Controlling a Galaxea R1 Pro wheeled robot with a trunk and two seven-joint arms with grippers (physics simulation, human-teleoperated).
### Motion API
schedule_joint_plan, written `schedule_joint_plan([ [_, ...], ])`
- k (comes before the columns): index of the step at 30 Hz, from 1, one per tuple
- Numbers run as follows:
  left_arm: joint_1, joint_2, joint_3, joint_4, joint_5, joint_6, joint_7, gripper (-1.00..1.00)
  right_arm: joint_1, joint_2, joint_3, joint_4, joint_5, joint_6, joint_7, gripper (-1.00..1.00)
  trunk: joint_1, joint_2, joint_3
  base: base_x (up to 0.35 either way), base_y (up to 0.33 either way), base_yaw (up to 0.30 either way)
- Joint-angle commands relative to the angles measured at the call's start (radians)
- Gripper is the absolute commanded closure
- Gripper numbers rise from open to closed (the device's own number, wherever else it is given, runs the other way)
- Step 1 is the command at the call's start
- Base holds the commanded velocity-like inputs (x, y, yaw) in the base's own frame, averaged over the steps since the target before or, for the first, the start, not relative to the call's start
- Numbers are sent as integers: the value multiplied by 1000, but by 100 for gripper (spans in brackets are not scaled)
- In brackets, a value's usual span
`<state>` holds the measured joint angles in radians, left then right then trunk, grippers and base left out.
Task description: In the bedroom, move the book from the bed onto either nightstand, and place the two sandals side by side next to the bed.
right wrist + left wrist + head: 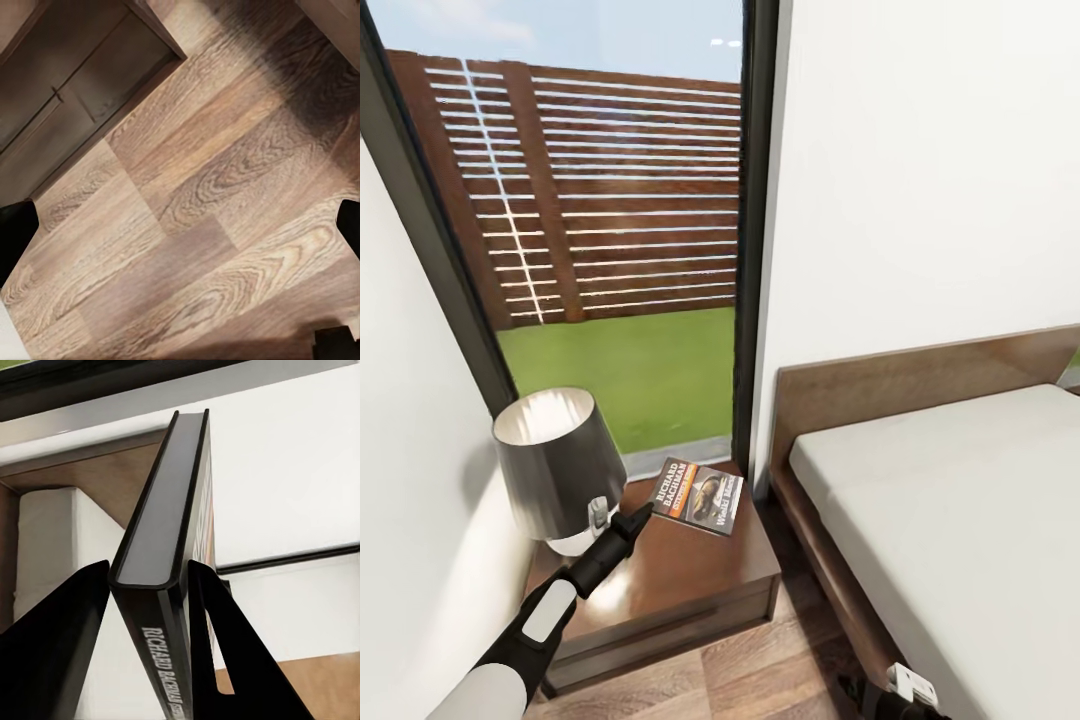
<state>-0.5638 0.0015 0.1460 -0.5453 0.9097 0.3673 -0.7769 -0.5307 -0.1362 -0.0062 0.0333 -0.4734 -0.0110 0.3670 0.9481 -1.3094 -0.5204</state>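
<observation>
A fairly thick hardcover book [698,495] with a dark cover sits over the far right part of a dark brown nightstand [670,575], gripped at its near left edge by the left gripper [644,516]. In the left wrist view the two black fingers [56,649] press against both faces of the book [161,555] — closed on it. Left of the book stands a grey-shaded lamp [557,462]. To the right lies the bed [960,500], pale grey mattress in a dark frame. The right gripper [180,225] hangs spread wide over wood-plank floor [195,202].
</observation>
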Motion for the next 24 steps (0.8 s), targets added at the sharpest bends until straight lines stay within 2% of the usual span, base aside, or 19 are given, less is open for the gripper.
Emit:
schedule_joint_plan([
  [1,-1,0,1,1,8,9,-2,100,-2,0,0,4,-6,-1,6,-100,0,-1,-1,130,0,0],
  [15,-1,-1,-1,1,7,7,-1,100,-2,0,0,4,-5,-1,6,-100,0,-1,-1,94,0,0],
  [24,-1,1,1,1,6,8,1,100,-2,0,-1,4,-5,-1,10,-100,0,-1,-1,25,0,0],
])
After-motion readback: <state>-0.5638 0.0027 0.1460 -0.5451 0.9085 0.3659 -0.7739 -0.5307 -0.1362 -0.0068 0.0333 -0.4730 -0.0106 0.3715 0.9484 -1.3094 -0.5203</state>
